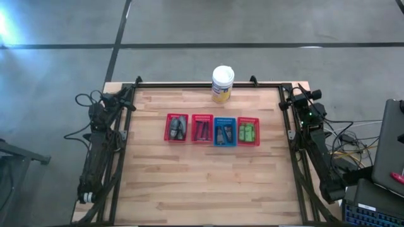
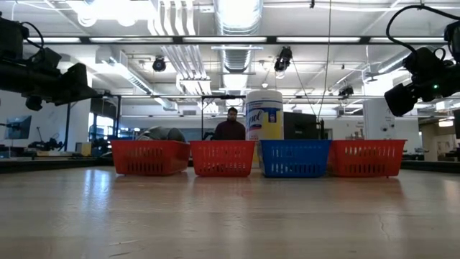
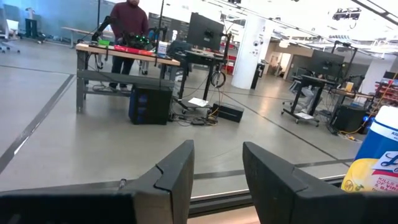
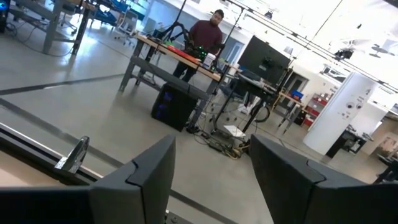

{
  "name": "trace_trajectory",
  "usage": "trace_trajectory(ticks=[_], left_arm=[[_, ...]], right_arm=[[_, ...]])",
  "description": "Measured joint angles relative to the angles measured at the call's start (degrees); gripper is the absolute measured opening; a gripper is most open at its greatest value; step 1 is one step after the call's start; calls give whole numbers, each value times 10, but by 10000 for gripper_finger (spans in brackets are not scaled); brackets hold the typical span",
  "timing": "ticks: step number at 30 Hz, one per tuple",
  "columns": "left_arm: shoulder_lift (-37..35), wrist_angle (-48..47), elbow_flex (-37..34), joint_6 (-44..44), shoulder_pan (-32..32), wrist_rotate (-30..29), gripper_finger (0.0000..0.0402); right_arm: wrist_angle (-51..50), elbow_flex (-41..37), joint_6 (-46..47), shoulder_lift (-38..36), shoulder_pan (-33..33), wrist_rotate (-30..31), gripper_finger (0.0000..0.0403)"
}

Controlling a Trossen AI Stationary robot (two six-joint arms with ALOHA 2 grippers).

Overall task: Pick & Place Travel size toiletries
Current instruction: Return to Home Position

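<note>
Both tools are hanging released and empty, the left tool (image 3: 217, 152) and the right tool (image 4: 212, 149) each showing a clear gap between its fingers, likely because nothing is left to carry. The toiletries (image 1: 202, 126) are lying sorted by kind: grey tubes (image 1: 177, 129) in the leftmost red basket (image 1: 168, 126), dark sticks (image 1: 202, 131) in the next red basket (image 1: 193, 129), dark items (image 1: 224, 134) in the blue basket (image 1: 215, 132), green bottles (image 1: 247, 132) in the rightmost red basket (image 1: 257, 132). A white canister (image 1: 223, 84) is standing just behind the row on the tabletop (image 1: 208, 183). The left arm (image 1: 98, 151) and right arm (image 1: 319, 157) are resting folded along the side edges, probably parked.
</note>
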Motion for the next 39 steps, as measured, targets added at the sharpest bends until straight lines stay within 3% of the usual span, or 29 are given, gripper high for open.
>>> trace_trajectory(ticks=[9, 39], left_arm=[[0, 0, 2, 0, 0, 0, 143], [0, 0, 3, 0, 0, 0, 142]], right_arm=[[0, 0, 0, 0, 0, 0, 204], [0, 0, 0, 0, 0, 0, 119]])
